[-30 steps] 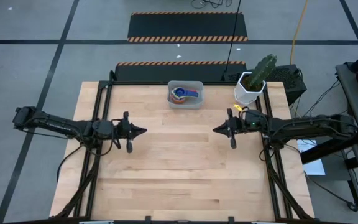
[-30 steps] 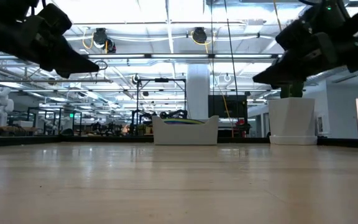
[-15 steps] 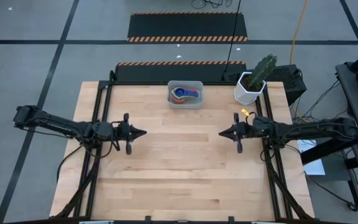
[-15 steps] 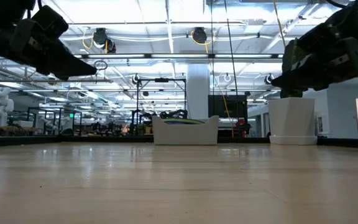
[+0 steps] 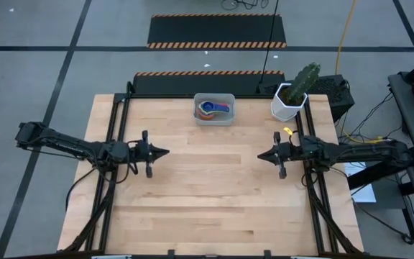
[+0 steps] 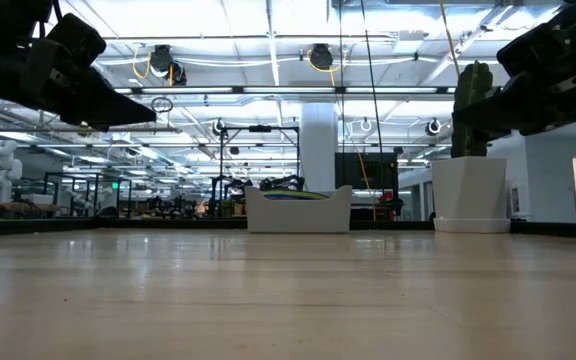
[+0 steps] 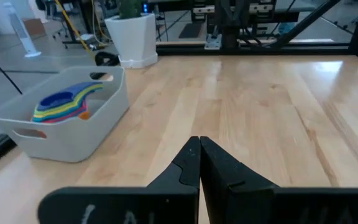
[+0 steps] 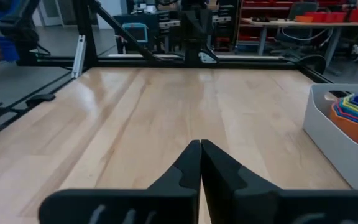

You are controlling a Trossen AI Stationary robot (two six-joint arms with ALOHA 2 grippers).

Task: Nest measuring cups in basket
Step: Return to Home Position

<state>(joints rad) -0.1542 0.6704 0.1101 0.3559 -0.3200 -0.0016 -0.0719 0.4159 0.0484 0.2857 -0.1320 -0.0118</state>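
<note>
Left claw [image 5: 167, 152], right claw [image 5: 259, 155] hang closed, well apart over table [image 5: 207, 208].

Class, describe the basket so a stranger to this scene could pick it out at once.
On the wooden table, look midway along the edge beside the striped floor mats. The basket is the shallow grey-blue bin there, holding stacked coloured measuring cups; the white pot nearby holds a cactus instead.
</note>
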